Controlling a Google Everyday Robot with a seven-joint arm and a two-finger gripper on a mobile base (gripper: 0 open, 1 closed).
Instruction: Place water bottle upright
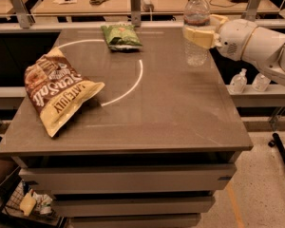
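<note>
The water bottle (196,53) is a clear ribbed bottle with a white cap. It stands upright at the back right of the grey table (171,122), its base at or just above the surface; I cannot tell which. My gripper (198,31) reaches in from the right and is shut on the bottle's middle. One yellowish finger (195,36) crosses in front of the bottle and the other shows behind it. The white arm (256,44) extends off to the right.
A brown and yellow chip bag (57,96) lies at the table's left. A green bag (121,36) lies at the back centre. Two small pump bottles (238,81) stand on a low shelf to the right. A desk with scissors (103,0) is behind.
</note>
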